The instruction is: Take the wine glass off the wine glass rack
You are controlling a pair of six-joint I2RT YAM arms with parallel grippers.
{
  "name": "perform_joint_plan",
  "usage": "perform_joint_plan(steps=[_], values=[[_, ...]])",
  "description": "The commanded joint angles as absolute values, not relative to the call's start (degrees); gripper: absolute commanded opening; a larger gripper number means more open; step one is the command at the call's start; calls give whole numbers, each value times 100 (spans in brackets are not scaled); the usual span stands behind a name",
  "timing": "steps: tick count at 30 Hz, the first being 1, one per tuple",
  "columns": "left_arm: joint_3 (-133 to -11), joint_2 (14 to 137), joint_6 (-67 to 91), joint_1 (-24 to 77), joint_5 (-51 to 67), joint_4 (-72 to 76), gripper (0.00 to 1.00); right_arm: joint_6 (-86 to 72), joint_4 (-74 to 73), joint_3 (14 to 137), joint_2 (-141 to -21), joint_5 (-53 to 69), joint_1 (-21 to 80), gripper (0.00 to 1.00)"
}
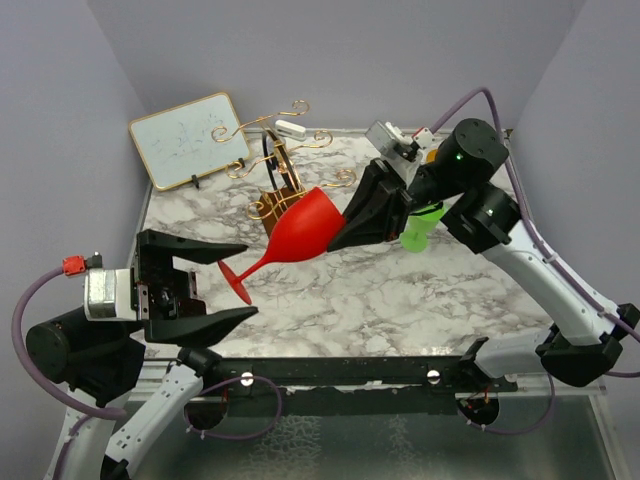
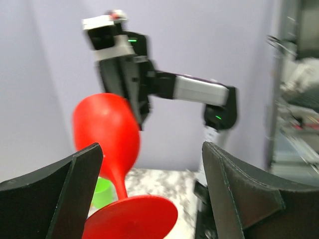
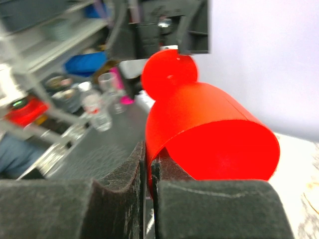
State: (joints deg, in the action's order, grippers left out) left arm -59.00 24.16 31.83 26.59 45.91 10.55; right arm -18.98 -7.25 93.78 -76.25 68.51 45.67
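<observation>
Wide apart by the arm bases, the left end effector (image 1: 248,282) flanks the foot of the red wine glass (image 1: 298,228), whose bowl rim the right end effector (image 1: 340,234) clamps, tilted beside the wine glass rack (image 1: 283,178).

- The wine glass (image 1: 298,232) is opaque red, with a rounded bowl, thin stem and round foot. It is tilted almost sideways above the worktop (image 1: 400,290). The right end effector (image 1: 340,232) pinches its rim, and its foot points near-left.
- The wine glass rack (image 1: 278,190) is gold wire with curled arms on a brown wooden base. It stands upright at the rear, just behind the bowl.
</observation>
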Motion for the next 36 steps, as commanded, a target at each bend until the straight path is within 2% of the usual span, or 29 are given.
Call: perform_joint_plan(steps=[1, 6, 8, 13, 20, 24, 30, 36], values=[[-5947, 2623, 2925, 2647, 3467, 283, 82, -391, -3423, 10373, -7890, 2365, 4548, 2], [-5942, 3097, 2795, 2646, 2795, -438, 75, -619, -4770, 12144, -9193, -2193, 4493, 2], [-5956, 3183, 2712, 2648, 2464, -696, 73, -692, -5147, 12760, -9627, -2777, 4101, 2], [-5986, 3224, 2511, 2647, 1373, -1226, 67, -1593, -5511, 13085, -9933, -1432, 1839, 2], [-6119, 3416, 2251, 2647, 557, -1915, 62, -2108, -5199, 11541, -9242, -1197, -450, 2], [-6186, 3633, 2213, 2646, -77, -2372, 60, -2355, -5066, 10591, -8850, -1443, -676, 2], [-6661, 4186, 2307, 2646, -2190, -3695, 58, -2436, -4910, 9320, -8730, -845, -685, 1], [-6585, 4286, 2299, 2646, -2558, -4008, 58, -2281, -4468, 8373, -8771, 179, -680, 1]])
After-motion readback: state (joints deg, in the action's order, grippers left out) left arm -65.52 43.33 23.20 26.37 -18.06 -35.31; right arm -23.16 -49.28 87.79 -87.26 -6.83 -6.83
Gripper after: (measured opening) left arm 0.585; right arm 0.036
